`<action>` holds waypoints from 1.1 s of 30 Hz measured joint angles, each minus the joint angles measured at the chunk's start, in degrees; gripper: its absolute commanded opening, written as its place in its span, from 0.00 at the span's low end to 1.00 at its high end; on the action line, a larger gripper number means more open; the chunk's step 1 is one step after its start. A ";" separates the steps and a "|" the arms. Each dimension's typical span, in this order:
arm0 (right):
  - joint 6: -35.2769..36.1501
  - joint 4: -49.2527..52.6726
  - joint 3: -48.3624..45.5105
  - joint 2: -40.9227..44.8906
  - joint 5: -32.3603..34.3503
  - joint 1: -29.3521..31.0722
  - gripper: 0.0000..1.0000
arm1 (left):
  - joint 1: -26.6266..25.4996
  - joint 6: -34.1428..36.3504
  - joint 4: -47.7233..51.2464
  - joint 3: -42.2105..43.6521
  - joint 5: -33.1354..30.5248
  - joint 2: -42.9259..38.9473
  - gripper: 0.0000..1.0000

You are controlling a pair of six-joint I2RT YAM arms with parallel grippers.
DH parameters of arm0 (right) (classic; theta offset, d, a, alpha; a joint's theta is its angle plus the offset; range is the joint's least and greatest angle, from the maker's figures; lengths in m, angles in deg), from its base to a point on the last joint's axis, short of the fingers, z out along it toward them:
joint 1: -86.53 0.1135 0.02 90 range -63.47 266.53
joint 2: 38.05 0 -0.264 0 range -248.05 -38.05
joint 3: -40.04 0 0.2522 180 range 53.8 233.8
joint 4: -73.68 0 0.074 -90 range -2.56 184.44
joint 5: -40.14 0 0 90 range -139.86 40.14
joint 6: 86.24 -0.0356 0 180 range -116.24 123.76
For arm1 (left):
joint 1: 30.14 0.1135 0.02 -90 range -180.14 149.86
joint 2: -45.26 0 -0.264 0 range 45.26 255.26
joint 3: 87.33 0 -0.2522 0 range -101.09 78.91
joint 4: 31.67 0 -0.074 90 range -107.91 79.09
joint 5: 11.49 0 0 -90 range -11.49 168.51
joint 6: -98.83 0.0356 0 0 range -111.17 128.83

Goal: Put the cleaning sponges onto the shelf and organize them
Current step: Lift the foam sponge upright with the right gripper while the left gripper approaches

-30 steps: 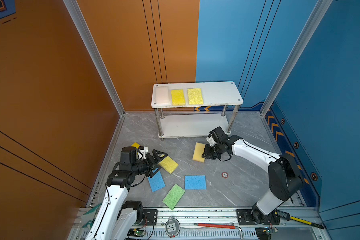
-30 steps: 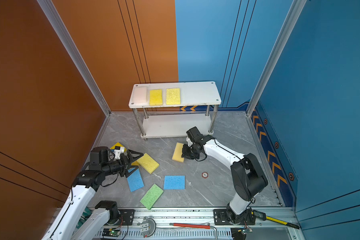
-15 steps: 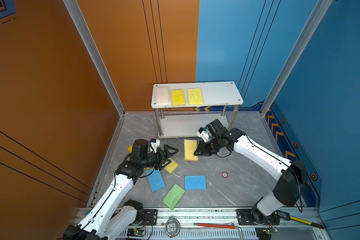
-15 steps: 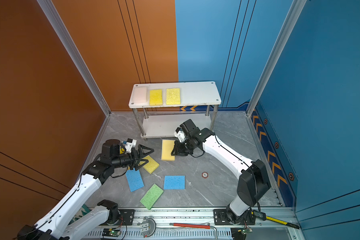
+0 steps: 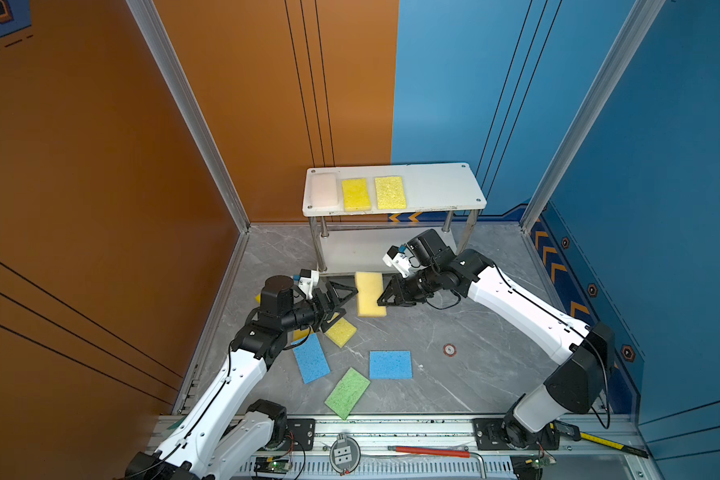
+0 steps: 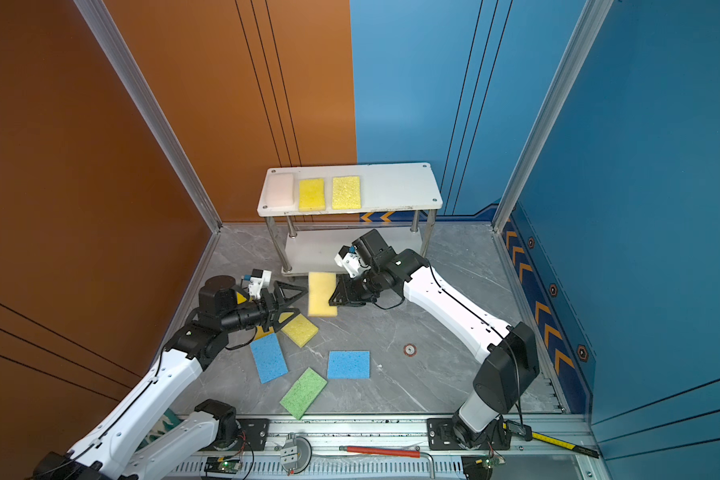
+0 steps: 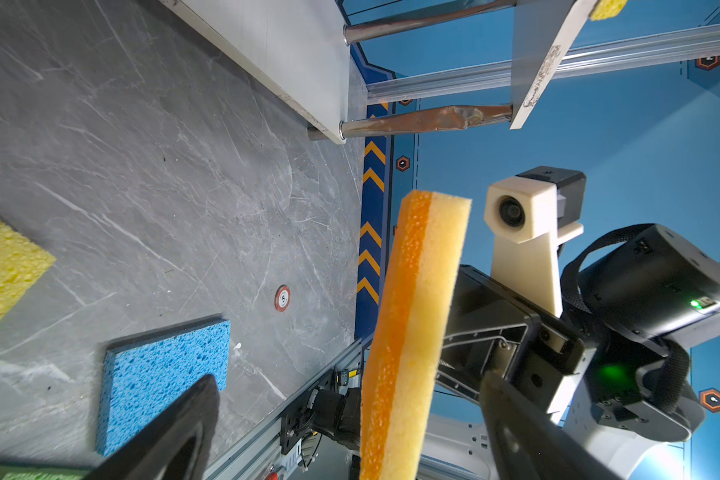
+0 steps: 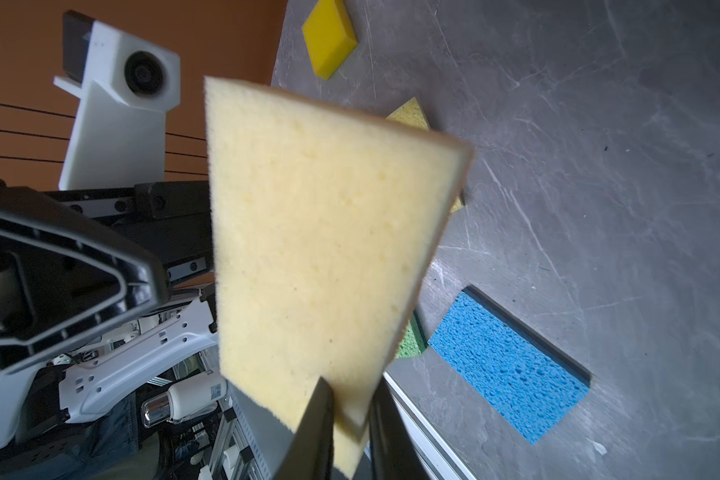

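One edge only: right end effector pinches the yellow sponge; left end effector gapes empty beside it. Shallow grip could slip, or the arms could collide.

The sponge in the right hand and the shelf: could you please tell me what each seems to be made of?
Sponge: matte, fine-pored pale-yellow foam with an orange layer on one face, perhaps a scouring pad. Shelf: smooth white boards, likely plastic or coated wood, on shiny metal posts.
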State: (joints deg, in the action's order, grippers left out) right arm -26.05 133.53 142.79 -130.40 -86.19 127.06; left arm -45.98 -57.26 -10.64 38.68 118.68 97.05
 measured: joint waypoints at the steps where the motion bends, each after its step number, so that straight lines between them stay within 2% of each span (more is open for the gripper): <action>1: 0.00 0.07 0.07 -0.02 -0.15 0.48 0.17 | 0.00 -0.13 -0.68 0.00 0.02 0.17 0.99; 9: -0.20 0.46 0.79 -0.20 -1.44 2.71 0.17 | -0.04 -1.22 -3.58 0.00 0.55 1.42 1.00; 11: -0.20 0.48 0.81 -0.20 -1.42 3.10 0.17 | -0.04 -1.29 -3.89 0.00 0.63 1.49 0.96; 13: -0.22 0.48 0.81 -0.20 -1.42 3.56 0.17 | -0.04 -1.25 -4.13 0.00 0.66 1.55 0.88; 17: -0.22 0.48 0.81 -0.20 -1.42 4.24 0.17 | -0.07 -1.27 -4.55 0.00 0.85 1.60 0.64; 19: -0.26 0.48 0.81 -0.20 -1.40 4.46 0.17 | -0.11 -1.40 -4.59 -0.04 0.90 1.60 0.58; 22: -0.48 0.48 0.85 -0.20 -1.40 4.48 0.17 | -0.15 -1.29 -4.59 -0.09 0.87 1.60 0.41; 25: -0.68 0.48 0.85 -0.20 -1.40 4.48 0.18 | -0.42 -1.27 -4.70 -0.13 0.85 1.60 0.34; 29: -1.09 0.55 0.87 -0.20 -1.40 4.48 0.27 | -1.05 -0.90 -4.83 -0.17 0.76 1.66 0.24; 33: -1.64 0.90 0.94 -0.20 -1.31 4.42 0.53 | -1.42 -0.83 -4.94 -0.44 0.33 2.08 0.22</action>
State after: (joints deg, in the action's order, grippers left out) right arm -27.69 134.42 143.73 -130.60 -87.51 131.48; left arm -47.40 -58.09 -15.58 38.24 119.00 99.13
